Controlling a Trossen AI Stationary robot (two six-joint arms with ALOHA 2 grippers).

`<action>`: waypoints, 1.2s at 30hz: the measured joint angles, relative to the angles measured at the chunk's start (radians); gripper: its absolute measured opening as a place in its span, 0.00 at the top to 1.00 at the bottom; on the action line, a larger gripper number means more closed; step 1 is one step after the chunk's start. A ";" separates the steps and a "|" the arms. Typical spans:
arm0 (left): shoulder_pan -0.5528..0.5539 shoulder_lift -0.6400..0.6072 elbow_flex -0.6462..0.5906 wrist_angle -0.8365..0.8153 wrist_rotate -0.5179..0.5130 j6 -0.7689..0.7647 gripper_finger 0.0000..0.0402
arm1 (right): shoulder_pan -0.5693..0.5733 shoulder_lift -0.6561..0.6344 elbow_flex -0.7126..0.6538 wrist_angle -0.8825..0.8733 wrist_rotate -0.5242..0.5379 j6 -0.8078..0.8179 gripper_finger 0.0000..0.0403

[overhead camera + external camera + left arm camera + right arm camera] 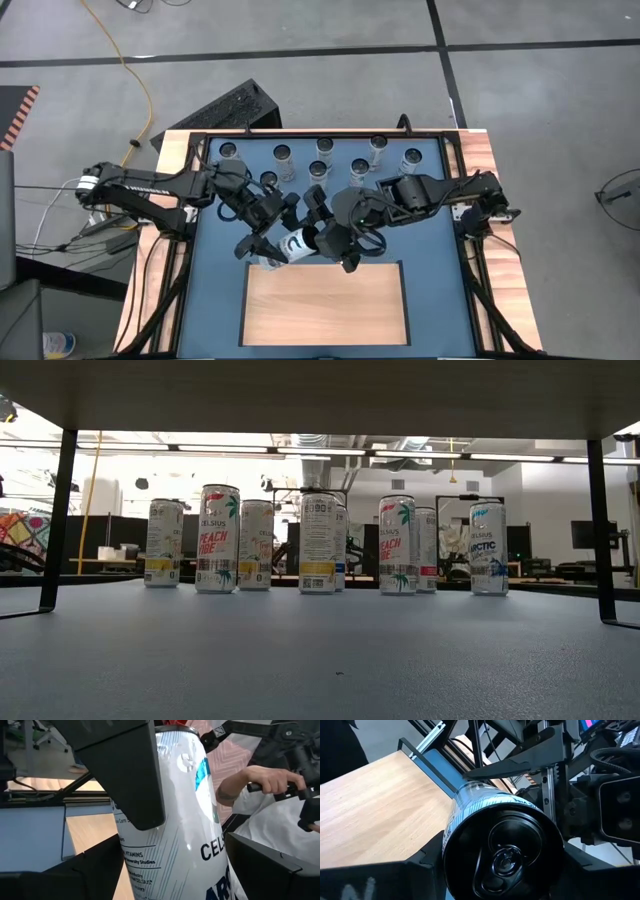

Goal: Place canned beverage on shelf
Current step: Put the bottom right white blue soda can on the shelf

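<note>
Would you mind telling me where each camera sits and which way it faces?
High: overhead, looking straight down; both arms show, the left claw and right claw on either side of the can near the shelf.
Low: tabletop height, facing the row of cans; no arm shows.
Left wrist: on the left arm, close on the can; own claw, a person's hand beyond.
Right wrist: on the right arm, facing the can's lid; own claw grips it.
Shared: both wrist views show the can.

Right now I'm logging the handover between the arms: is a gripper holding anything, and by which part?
The right gripper holds the white can by its sides near the top end; the left gripper stands around the can's other end, its grip not clear.
</note>
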 joint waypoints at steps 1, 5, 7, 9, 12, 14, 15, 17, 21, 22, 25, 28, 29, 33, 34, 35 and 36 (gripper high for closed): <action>0.000 0.000 0.000 0.000 0.002 0.000 0.20 | 0.000 0.000 0.000 0.002 -0.005 0.000 0.42; 0.000 0.000 0.000 -0.001 0.001 0.000 0.22 | 0.000 0.000 0.000 0.001 -0.008 0.000 0.42; 0.000 0.000 0.000 -0.003 0.001 0.000 0.24 | 0.000 0.000 0.000 0.002 -0.009 0.000 0.42; 0.000 0.000 0.000 -0.003 0.001 -0.001 0.26 | 0.000 0.000 0.000 0.002 -0.013 0.000 0.42; 0.000 0.000 0.000 -0.006 0.000 -0.002 0.30 | 0.000 0.000 0.000 0.001 -0.014 0.000 0.42; 0.000 0.000 0.000 -0.005 0.000 -0.005 0.32 | 0.000 0.000 0.000 0.001 -0.015 0.000 0.42; 0.000 0.000 0.000 -0.006 0.000 -0.005 0.32 | 0.001 0.000 0.000 0.002 -0.015 0.004 0.42; 0.000 -0.001 0.000 -0.006 0.002 -0.007 0.33 | 0.001 0.000 0.000 0.005 -0.017 0.014 0.41; 0.000 -0.001 0.000 -0.005 0.004 0.002 0.33 | 0.001 0.000 0.000 0.007 -0.020 0.025 0.38; 0.000 -0.001 0.000 -0.006 0.004 0.010 0.33 | 0.001 0.000 0.000 0.008 -0.020 0.025 0.37; 0.000 -0.001 0.000 -0.004 0.000 0.044 0.33 | 0.003 0.000 0.000 0.013 -0.019 0.041 0.34; -0.001 -0.004 0.000 -0.002 -0.015 0.090 0.33 | 0.002 0.000 0.000 0.013 -0.016 0.090 0.32; -0.001 -0.005 0.000 -0.001 -0.018 0.102 0.33 | 0.003 0.000 0.000 0.011 -0.014 0.095 0.31; -0.002 -0.005 0.000 -0.009 -0.050 0.138 0.34 | 0.004 0.000 0.000 0.002 -0.012 0.110 0.30; -0.002 -0.005 0.000 -0.014 -0.068 0.150 0.34 | 0.004 0.000 0.000 -0.002 -0.008 0.113 0.29; -0.003 -0.005 0.000 -0.022 -0.087 0.163 0.34 | 0.005 0.000 0.000 -0.005 -0.005 0.117 0.29; -0.004 -0.006 0.000 -0.033 -0.108 0.175 0.34 | 0.005 -0.001 0.000 -0.010 0.005 0.117 0.29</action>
